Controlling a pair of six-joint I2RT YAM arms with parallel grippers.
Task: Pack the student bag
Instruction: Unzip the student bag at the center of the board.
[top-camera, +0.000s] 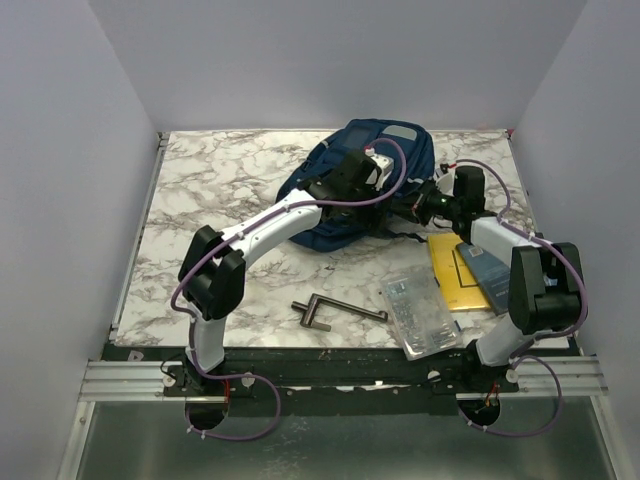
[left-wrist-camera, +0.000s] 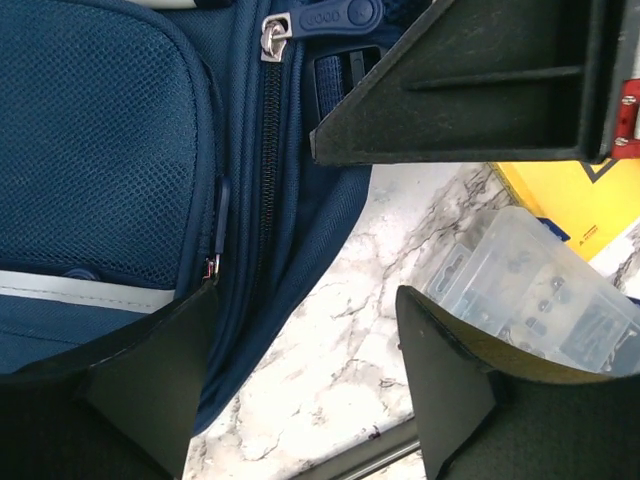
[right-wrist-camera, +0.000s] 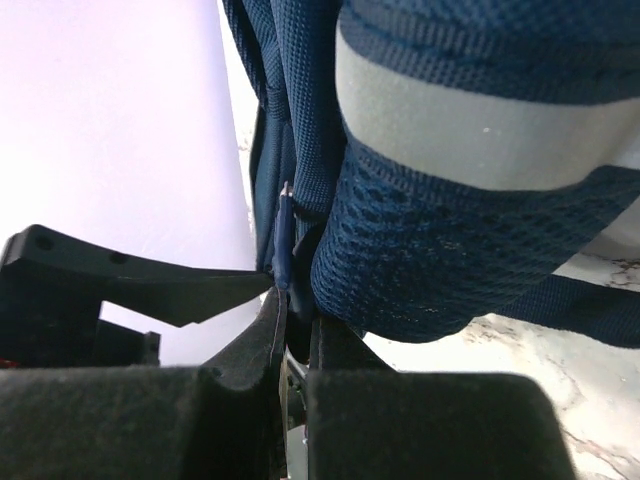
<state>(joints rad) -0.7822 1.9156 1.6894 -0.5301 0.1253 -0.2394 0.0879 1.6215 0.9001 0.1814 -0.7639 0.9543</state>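
The student bag (top-camera: 350, 190), a navy backpack with grey trim, lies at the back middle of the marble table (top-camera: 220, 190). My left gripper (top-camera: 385, 197) hovers over the bag's near right edge, open and empty. In the left wrist view (left-wrist-camera: 305, 300) its fingers straddle the bag's edge (left-wrist-camera: 110, 150) beside a closed zipper (left-wrist-camera: 268, 150) with a metal pull (left-wrist-camera: 271, 38). My right gripper (top-camera: 415, 205) is at the bag's right side. In the right wrist view (right-wrist-camera: 295, 300) it is shut on a small blue tab (right-wrist-camera: 283, 235) of the bag (right-wrist-camera: 450, 250).
A yellow book (top-camera: 455, 275) with a blue-grey booklet (top-camera: 490, 275) on it lies at the near right. A clear plastic box (top-camera: 420, 310) of small parts lies beside it, also in the left wrist view (left-wrist-camera: 540, 300). A grey crank-shaped tool (top-camera: 335, 312) lies near the front edge.
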